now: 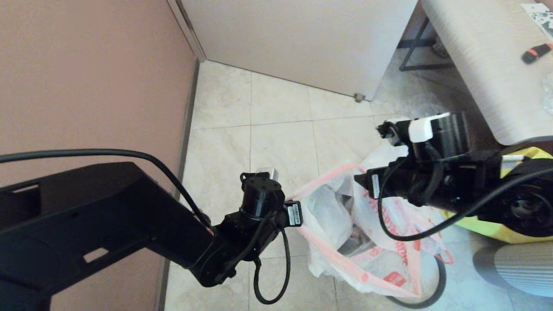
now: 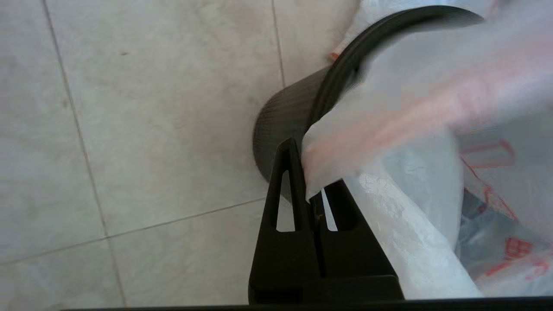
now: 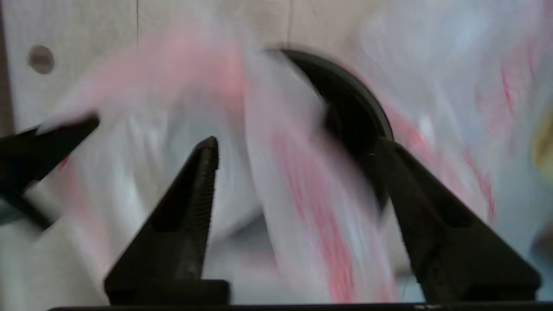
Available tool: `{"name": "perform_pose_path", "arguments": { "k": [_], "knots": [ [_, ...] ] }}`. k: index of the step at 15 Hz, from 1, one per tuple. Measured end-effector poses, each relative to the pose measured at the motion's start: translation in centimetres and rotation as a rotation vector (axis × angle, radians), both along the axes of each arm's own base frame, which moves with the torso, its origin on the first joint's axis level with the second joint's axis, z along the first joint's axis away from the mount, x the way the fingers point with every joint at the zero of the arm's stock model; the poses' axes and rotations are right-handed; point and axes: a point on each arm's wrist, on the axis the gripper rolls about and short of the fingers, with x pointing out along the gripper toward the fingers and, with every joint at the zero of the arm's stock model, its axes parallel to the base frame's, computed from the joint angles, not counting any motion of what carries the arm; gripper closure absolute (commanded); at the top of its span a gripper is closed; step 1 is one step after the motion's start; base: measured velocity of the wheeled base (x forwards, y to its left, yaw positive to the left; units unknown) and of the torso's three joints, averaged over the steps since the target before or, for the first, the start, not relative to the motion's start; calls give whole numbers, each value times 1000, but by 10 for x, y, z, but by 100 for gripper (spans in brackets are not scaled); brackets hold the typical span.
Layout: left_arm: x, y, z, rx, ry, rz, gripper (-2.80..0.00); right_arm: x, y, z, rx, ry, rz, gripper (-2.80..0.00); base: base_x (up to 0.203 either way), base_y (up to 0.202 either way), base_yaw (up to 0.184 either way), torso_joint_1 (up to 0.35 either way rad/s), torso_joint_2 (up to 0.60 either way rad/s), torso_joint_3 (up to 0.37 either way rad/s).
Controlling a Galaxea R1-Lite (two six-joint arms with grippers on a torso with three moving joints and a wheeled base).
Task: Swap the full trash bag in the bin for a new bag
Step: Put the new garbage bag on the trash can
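The full trash bag is thin white plastic with a pink rim band and red print. It is lumpy with scraps and stands in the bin, whose dark hoop shows at its lower edge. My left gripper is shut on the bag's near rim, pinching the pink band beside the black bin wall. My right gripper is over the bag's far side. It is open, with a loose fold of the bag between its fingers and the bin rim behind. Another white bag is on the floor to the right of the bin.
A pink wall runs along the left and a white door stands at the back. At the right a pale table carries a black-orange marker. A yellow fabric bag lies under it. Bare tiled floor stretches ahead.
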Motion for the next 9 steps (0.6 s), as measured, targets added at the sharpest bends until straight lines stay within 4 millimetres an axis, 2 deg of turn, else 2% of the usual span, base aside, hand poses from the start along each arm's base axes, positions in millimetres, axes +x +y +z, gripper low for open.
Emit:
{"name": "perform_pose_path", "arguments": {
  "k": [2,5,7,9],
  "knots": [
    [1,0,1,-3,-3,2,0,-33,-17,10,78,88,-57,-280,0,0,0,0,0,0],
    [3,-2,5,-10,-18,11,0,-73,-35,1,168,287,-119,-280,0,0,0,0,0,0],
    [6,-1,7,-19,-27,29,0,-90,-41,-10,186,369,-154,-280,0,0,0,0,0,0],
    [8,-1,9,-28,-32,38,0,-97,-46,-20,192,423,-190,-280,0,0,0,0,0,0]
  ]
}}
